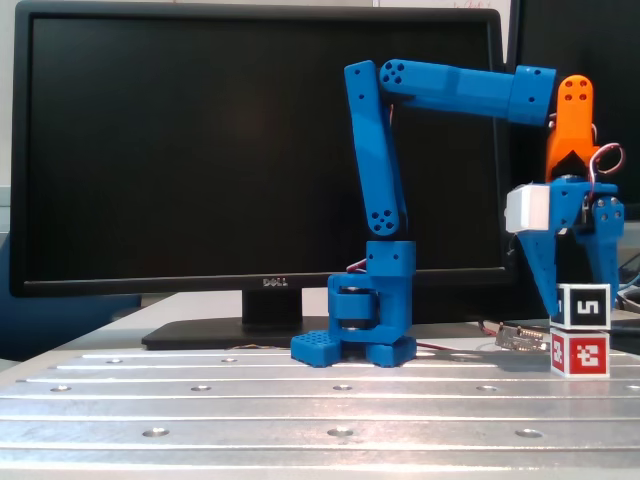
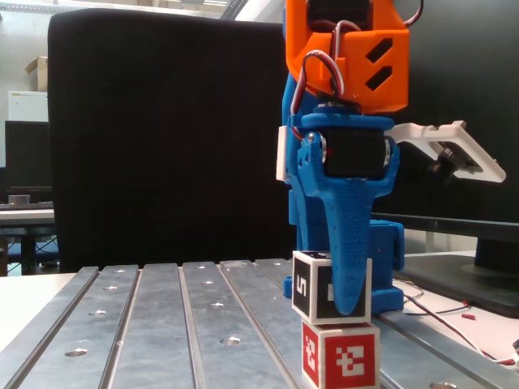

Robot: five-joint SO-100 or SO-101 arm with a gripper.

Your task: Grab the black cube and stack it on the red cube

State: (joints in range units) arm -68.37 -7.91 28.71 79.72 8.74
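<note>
Blue pincer (image 1: 580, 300) is pinching the black cube (image 1: 583, 305), 1 finger (image 2: 349, 267) across its front face in a fixed view. Black cube sits directly on top of the red cube (image 1: 579, 353), faces roughly aligned, touching in both fixed views. Red cube rests on the slotted aluminium worktop (image 1: 200, 400). Dell monitor (image 1: 200, 150) stands behind the arm.

The arm reaches out level toward 3 o'clock; its gripper (image 1: 580, 300) points straight down at 6, fingers clamped on the black cube (image 1: 584, 305).
</note>
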